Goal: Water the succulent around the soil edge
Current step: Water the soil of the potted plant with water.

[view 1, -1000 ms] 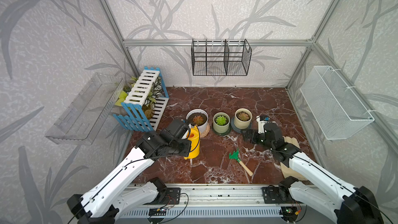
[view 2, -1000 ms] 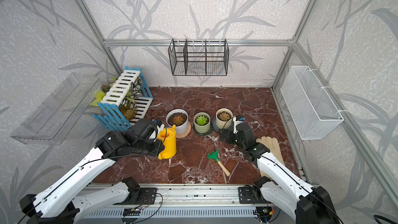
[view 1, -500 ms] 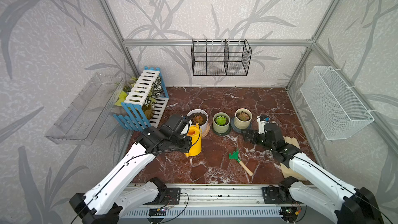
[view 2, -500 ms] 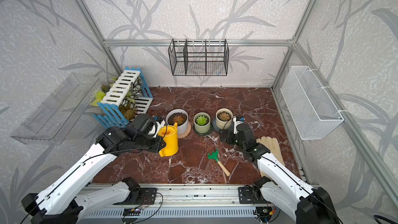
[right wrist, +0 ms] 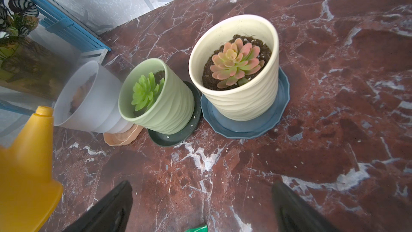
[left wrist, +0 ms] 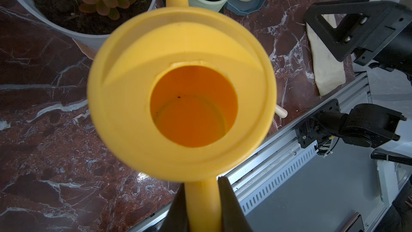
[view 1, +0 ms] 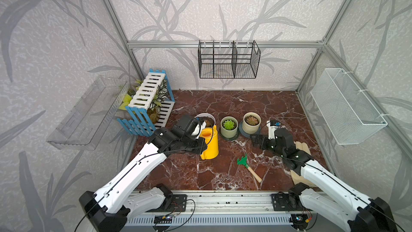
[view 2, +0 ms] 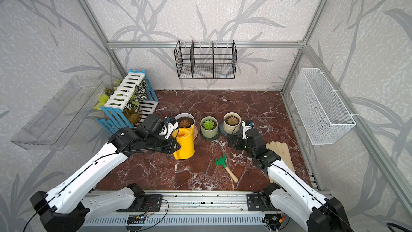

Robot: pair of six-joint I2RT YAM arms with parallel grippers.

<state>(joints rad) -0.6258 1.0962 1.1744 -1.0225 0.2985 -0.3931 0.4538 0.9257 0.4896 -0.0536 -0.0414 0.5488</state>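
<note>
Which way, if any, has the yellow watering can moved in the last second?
Yes: the yellow watering can has shifted a little to the right in both top views, nearer the green pot.

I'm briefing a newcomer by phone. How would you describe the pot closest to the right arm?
On the marble floor, three pots stand in a row. It is the end one nearest the right gripper: a cream pot on a blue saucer, with a pink-tipped succulent; its neighbour is green.
</note>
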